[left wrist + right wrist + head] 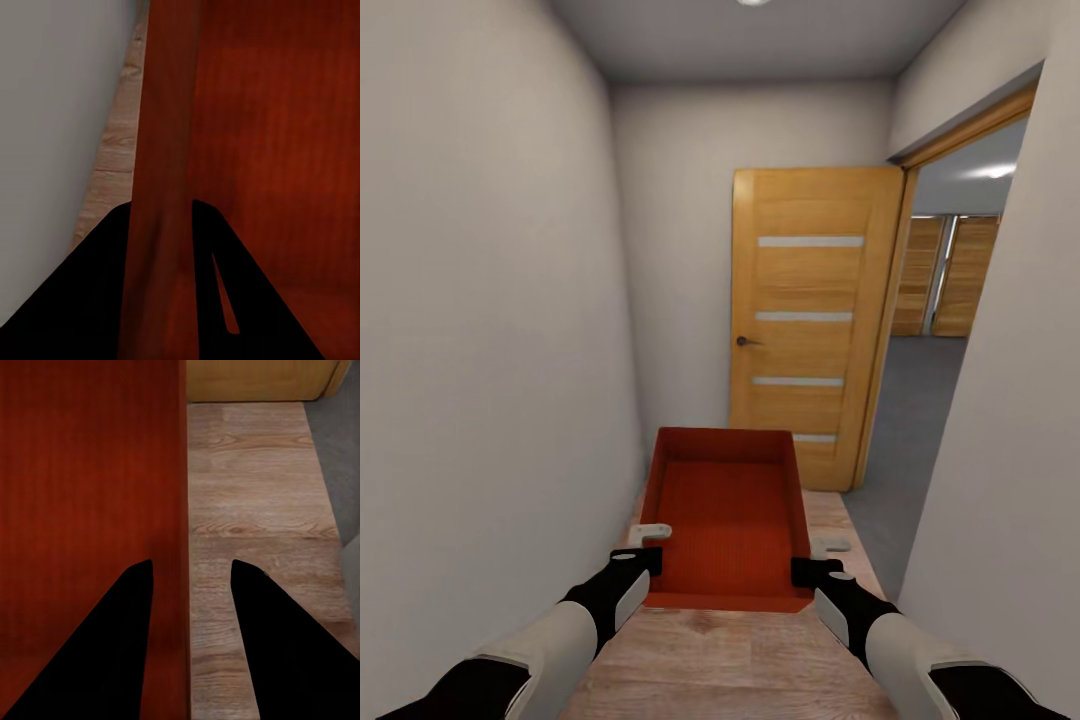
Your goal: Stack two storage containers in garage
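Note:
I carry one storage container [725,510], an orange-red open-top bin, level in front of me above the wood-plank floor [740,660]. My left gripper [650,545] is shut on the bin's left wall. In the left wrist view the wall runs between the fingers of that gripper [162,206], with the bin's inside [277,150] beside it. My right gripper [818,555] holds the right wall. In the right wrist view this gripper [187,562] straddles the wall: one finger sits inside the bin [82,472], the other outside. The second container is out of view.
I stand in a narrow hallway between pale walls. An orange wooden door [810,320] hangs open ahead against the end wall. To its right a doorway leads onto dark grey garage floor [920,420], with a slatted wooden door [945,275] at the back.

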### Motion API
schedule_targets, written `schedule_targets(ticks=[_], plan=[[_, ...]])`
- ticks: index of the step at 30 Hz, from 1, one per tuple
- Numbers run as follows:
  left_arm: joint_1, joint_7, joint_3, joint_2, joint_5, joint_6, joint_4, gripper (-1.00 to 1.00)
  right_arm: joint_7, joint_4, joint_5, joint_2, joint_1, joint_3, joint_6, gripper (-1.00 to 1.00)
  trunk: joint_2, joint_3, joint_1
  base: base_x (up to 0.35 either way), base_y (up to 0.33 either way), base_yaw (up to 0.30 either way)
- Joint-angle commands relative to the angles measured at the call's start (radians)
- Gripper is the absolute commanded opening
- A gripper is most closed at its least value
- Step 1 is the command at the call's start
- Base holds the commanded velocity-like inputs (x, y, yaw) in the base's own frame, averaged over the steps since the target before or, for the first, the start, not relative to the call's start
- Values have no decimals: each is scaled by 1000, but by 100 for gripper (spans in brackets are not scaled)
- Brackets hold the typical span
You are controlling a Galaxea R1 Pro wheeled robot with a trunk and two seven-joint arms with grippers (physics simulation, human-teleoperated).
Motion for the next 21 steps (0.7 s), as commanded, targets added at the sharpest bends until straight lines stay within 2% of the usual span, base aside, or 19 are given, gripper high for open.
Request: schedule_targets(ticks=[1, 21], plan=[[-1, 19, 8, 3, -22, 5, -6, -100, -4, 3, -17, 0, 0, 3, -1, -100, -1, 0, 1, 322, 0, 0], [-1, 19, 8, 3, -22, 5, -6, -100, -4, 3, -17, 0, 0, 3, -1, -100, -1, 0, 1, 322, 0, 0]])
